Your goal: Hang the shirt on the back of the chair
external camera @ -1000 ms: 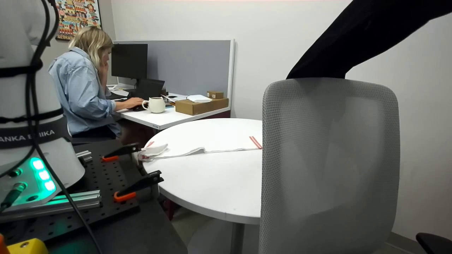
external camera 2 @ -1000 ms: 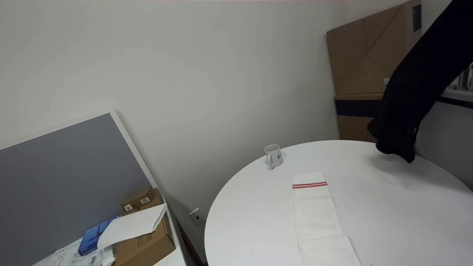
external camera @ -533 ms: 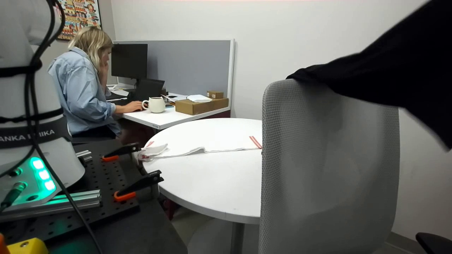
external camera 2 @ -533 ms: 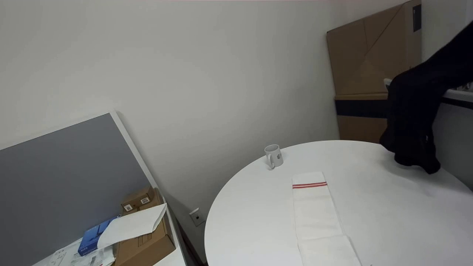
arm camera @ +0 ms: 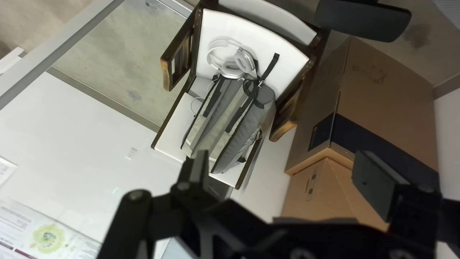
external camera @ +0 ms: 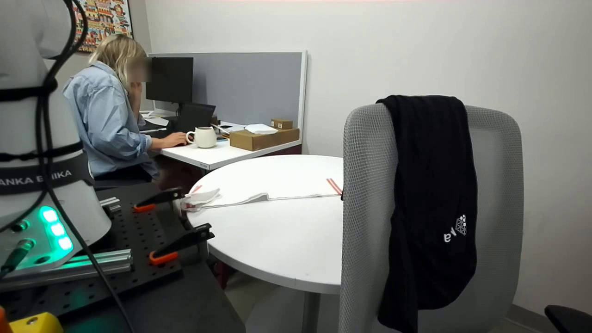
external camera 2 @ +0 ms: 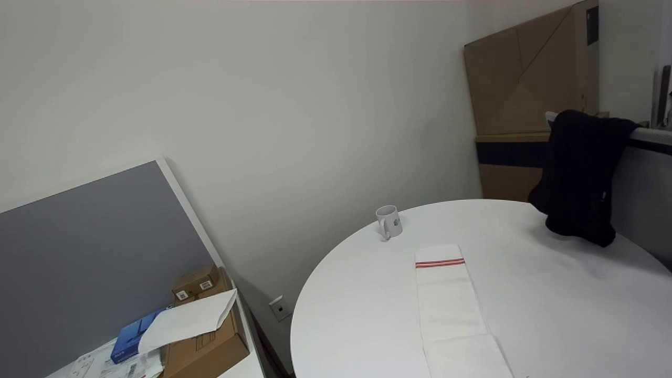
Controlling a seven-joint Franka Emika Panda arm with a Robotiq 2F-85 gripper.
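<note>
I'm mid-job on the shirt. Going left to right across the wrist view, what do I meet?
From the left: printed sheet → backpack → cardboard boxes → white wall. The headphones overlap just the backpack and the open gripper stretches across the bottom, so I left them out.

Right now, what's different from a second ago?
In an exterior view, the raised part of the black shirt dropped from upper right down the chair back. The gripper is open, so it probably let go. The red-striped cloth, round table and chair back stayed put.
</note>
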